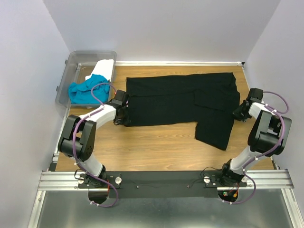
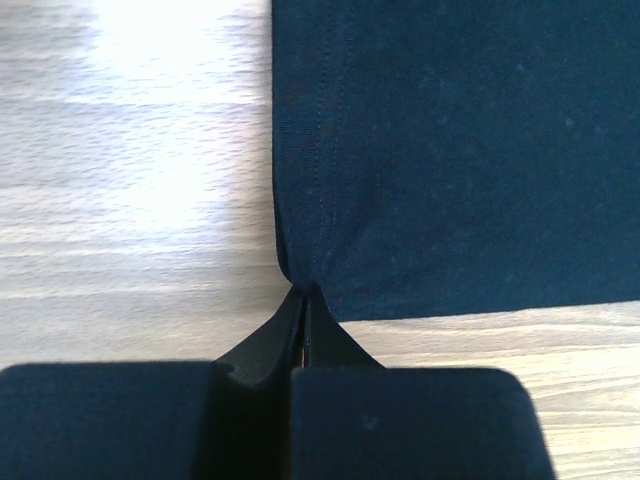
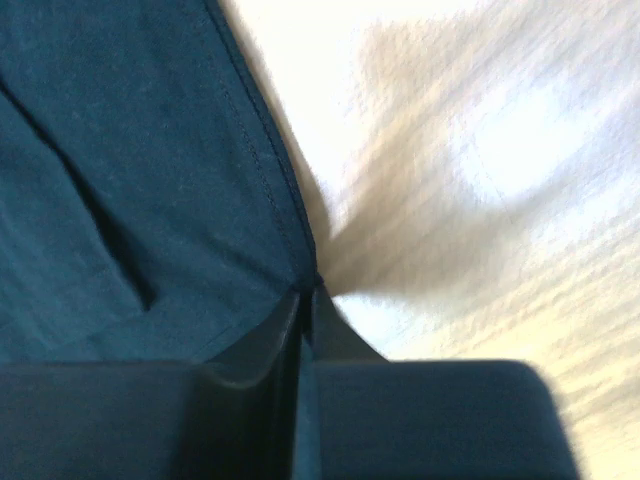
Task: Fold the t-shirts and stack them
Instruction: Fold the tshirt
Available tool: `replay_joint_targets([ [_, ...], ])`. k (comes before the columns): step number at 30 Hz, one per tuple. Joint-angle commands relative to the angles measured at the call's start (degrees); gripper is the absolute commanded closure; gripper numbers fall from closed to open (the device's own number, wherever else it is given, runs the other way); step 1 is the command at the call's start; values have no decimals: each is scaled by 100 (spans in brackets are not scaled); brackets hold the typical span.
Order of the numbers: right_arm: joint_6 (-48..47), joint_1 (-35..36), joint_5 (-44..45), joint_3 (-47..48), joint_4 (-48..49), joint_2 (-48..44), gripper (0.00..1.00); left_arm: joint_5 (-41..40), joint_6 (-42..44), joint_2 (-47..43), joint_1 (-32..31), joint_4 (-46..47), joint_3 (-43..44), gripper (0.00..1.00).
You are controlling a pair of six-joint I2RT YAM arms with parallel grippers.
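The black shirt (image 1: 180,102) lies flat across the far half of the table (image 1: 156,147), stretched left to right. Its far edge runs close to the back wall, and a narrow strip of wood shows between them. Its near edge is straight on the left. On the right, one part of the cloth reaches further toward the arms.

The left gripper (image 1: 122,114) is closed on the shirt's left edge. In the left wrist view its tips (image 2: 302,295) meet on the hem of the cloth (image 2: 450,150), which puckers there. The right gripper (image 1: 239,113) sits at the shirt's right edge. Its wrist view is blurred, but the tips (image 3: 308,290) stand together on the stitched hem (image 3: 130,150), pinching it.

Bare wood lies open in front of the shirt as far as the arm bases (the widest free stretch on the table). The right gripper has only a little room between the shirt and the side wall.

The bin (image 1: 90,54) stands in the far left corner, just beyond the left gripper. It holds the blue shirt (image 1: 85,91), crumpled, and the white shirt (image 1: 105,69), which leans on its right rim.
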Motion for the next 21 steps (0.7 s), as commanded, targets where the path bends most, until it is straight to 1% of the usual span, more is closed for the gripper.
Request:
replay_joint_targets([
  [1,138,-68,-82,-384,-287,-363,95,48,140,-186,158,-353,-120,100],
  [2,190,-85,-73,-402,-384,-512,100,135,148,-239,184,-362,-129,100],
  [9,226,-454,217,-411,-1280,-1383,100,215,219,-686,553,-581,-173,100],
  [11,165,-516,208,-254,-1492,-1428,99,215,254,-793,606,-678,-51,100],
  [14,129,-516,112,45,-1571,-1384,99,198,280,-794,755,-696,274,100],
  [19,103,-516,-82,713,-1589,-954,100,180,263,-337,887,-696,855,100],
  [20,94,-507,-82,845,-1589,-736,100,171,254,-188,905,-678,1012,100],
  [21,76,-507,-352,1090,-1597,-620,100,171,202,-117,923,-661,1083,100],
])
